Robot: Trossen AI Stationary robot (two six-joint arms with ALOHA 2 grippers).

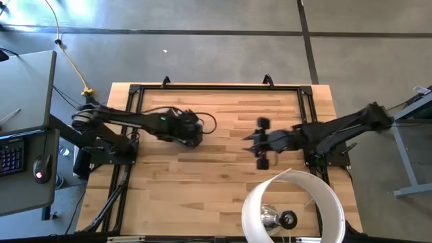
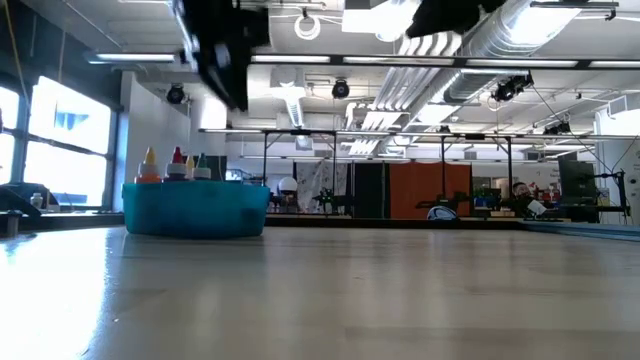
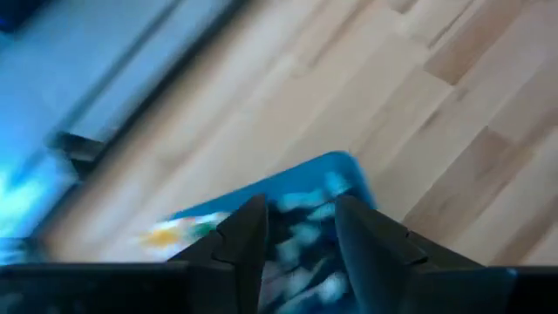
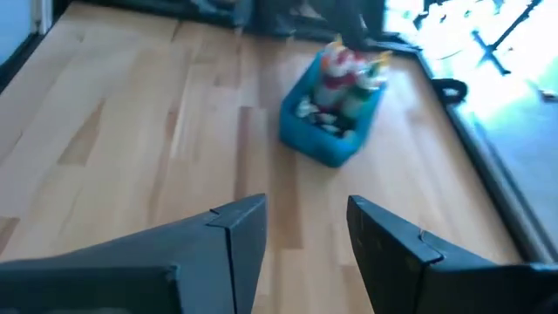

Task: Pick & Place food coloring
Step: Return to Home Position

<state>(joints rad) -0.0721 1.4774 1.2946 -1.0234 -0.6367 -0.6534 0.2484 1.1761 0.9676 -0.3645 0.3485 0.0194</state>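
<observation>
The food coloring bottles (image 4: 343, 77) stand upright, packed in a teal bin (image 4: 314, 139) on the wooden table. Their red, green and yellow tips (image 2: 176, 160) show above the bin's rim (image 2: 195, 190) in the low view. My left gripper (image 3: 301, 231) is open and hangs above the bin, fingers pointing down at the bottles (image 3: 305, 235) without touching them. In the high view the left arm (image 1: 179, 127) hides the bin. My right gripper (image 1: 248, 139) is open and sits to the right of the bin, pointing toward it, well apart (image 4: 305, 235).
A white lamp shade (image 1: 293, 206) with a bulb stands at the table's near right corner. A black frame (image 1: 216, 88) runs along the table's edges. Bare wood (image 1: 182, 189) lies across the near middle of the table. A desk with a keyboard (image 1: 13, 152) stands to the left.
</observation>
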